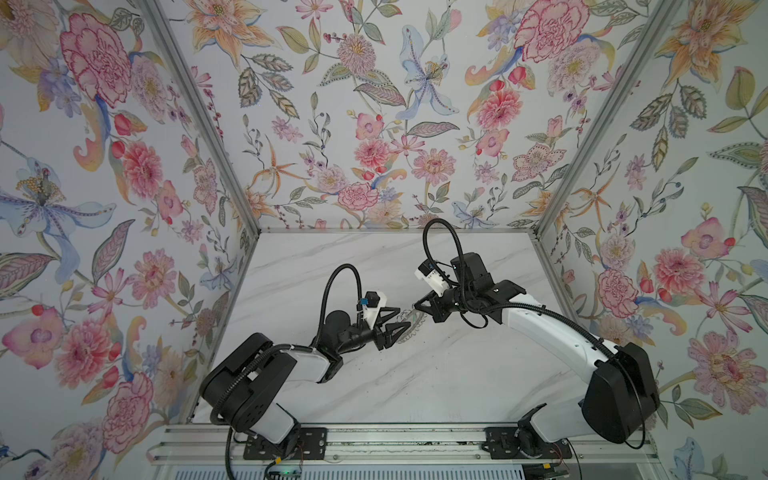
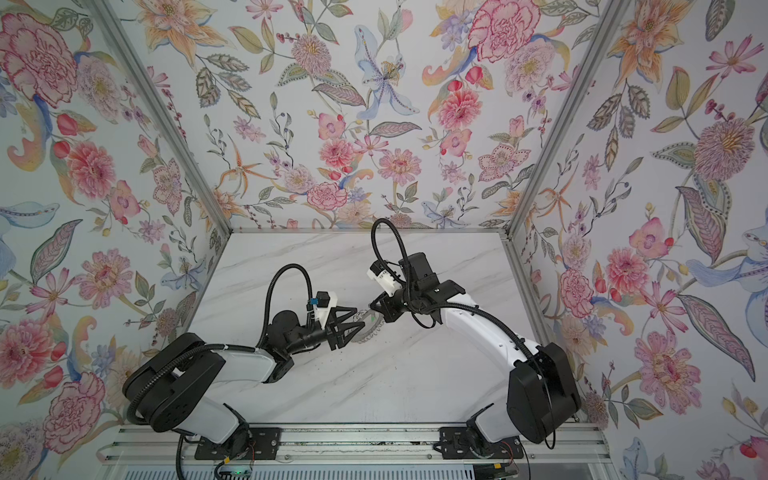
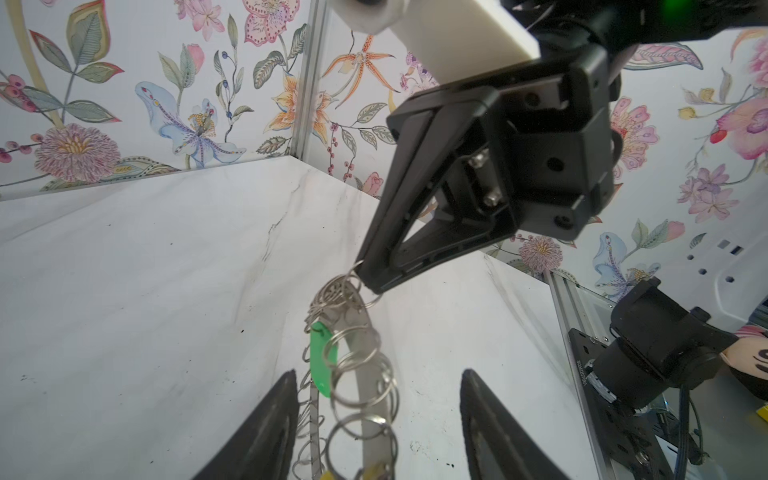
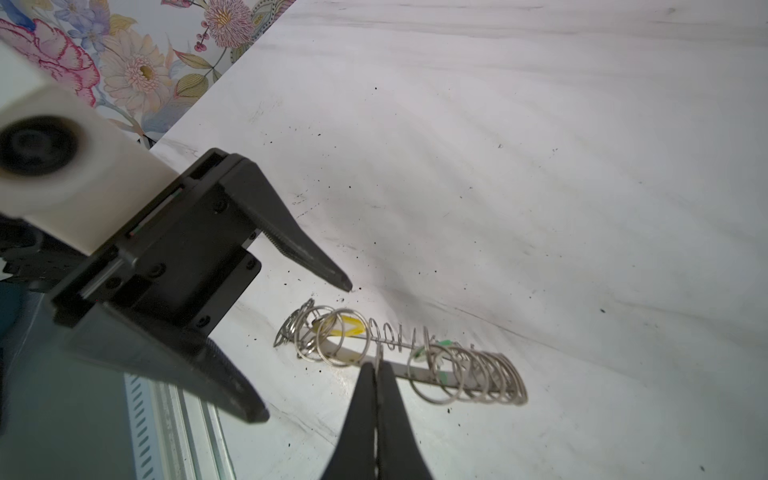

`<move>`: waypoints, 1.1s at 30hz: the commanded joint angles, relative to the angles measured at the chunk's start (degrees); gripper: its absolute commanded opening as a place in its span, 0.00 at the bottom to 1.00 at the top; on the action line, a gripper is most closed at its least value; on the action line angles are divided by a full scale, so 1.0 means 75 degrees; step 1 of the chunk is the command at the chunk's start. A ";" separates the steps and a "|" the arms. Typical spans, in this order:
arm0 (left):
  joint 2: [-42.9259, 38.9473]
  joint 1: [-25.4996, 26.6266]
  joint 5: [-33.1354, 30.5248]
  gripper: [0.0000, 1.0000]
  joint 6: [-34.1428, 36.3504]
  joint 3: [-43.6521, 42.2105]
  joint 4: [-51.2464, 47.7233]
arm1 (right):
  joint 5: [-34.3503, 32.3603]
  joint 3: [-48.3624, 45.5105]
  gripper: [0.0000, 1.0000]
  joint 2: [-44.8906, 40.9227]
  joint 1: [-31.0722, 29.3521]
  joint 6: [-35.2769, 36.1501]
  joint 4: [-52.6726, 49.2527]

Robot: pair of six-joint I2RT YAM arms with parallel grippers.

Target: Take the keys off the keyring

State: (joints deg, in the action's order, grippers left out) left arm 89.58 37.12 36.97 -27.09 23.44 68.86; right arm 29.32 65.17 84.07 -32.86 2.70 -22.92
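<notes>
I note the right gripper [image 4: 377,368] jaws clenched on a loop of the keyring [image 3: 368,411]; left gripper [image 3: 379,374] jaws released, straddling it.

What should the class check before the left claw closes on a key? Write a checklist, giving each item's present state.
1. Right claw shut on the keyring: ok.
2. Left claw open, one finger on each side of the keyring: ok.
3. Green tag visible ahead of the left claw: ok.
4. Yellow tag visible among the wire loops: ok.
5. Tags free of the keyring: not ok.
6. Keyring lifted clear of the table: ok.
</notes>
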 commanded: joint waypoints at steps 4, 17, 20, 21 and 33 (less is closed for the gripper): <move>0.0481 0.0632 0.0188 0.62 -0.0095 0.0395 0.0366 | -0.0391 0.0465 0.04 0.0408 0.0037 -0.0514 0.0718; -0.0364 0.0284 -0.0940 0.65 0.0196 -0.0024 -0.0241 | 0.0025 -0.0309 0.05 0.0427 0.0280 -0.0350 0.0911; -0.0580 -0.0139 -0.1128 0.65 0.0010 -0.0286 -0.0145 | 0.0210 -0.0524 0.05 0.0439 0.0355 -0.0245 0.1071; -0.0629 -0.0293 -0.1156 0.65 -0.0051 -0.0361 -0.0096 | 0.0284 -0.0567 0.05 0.0450 0.0405 -0.0255 0.1125; -0.0277 -0.0801 -0.0601 0.56 -0.0459 -0.0268 0.0065 | 0.0497 -0.0878 0.05 0.0380 0.0561 -0.0136 0.1241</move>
State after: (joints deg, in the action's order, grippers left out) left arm 86.04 31.22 30.17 -29.58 20.12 68.23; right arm 32.25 59.99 87.99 -29.52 0.34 -14.63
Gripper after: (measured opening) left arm 0.568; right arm 0.052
